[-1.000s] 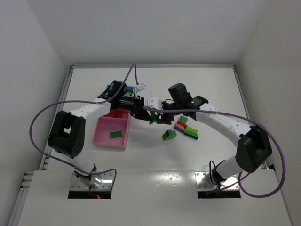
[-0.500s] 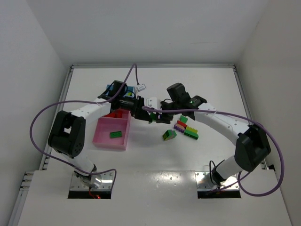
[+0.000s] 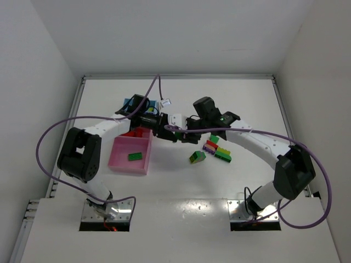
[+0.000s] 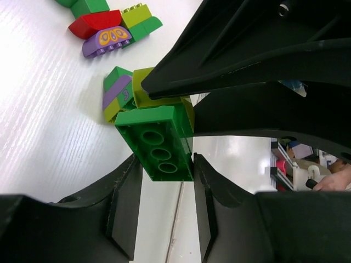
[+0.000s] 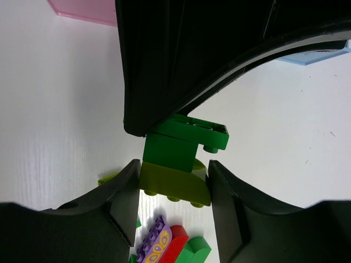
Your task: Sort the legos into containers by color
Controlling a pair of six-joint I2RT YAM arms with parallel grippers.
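Note:
A stuck-together stack of legos hangs above the table between both grippers. My left gripper [image 4: 164,171] is shut on the dark green brick [image 4: 162,143] at one end. My right gripper [image 5: 174,183] is shut on the lime brick [image 5: 174,185] at the other end, under the green one [image 5: 176,147]. From above, the left gripper [image 3: 171,131] and right gripper [image 3: 186,135] meet nose to nose just right of the pink container [image 3: 122,159], which holds one green brick [image 3: 135,156]. Red legos [image 3: 135,132] lie in the compartment behind it.
Loose legos in red, purple, green and lime lie in a cluster [image 3: 217,149] right of the grippers, with a green and lime piece [image 3: 197,157] nearer. A blue container [image 3: 130,103] sits behind the left arm. Purple cables loop over both arms.
My left gripper's jaws have closed onto the green brick at the end of the stack held by the right gripper. Both arms have barely shifted.

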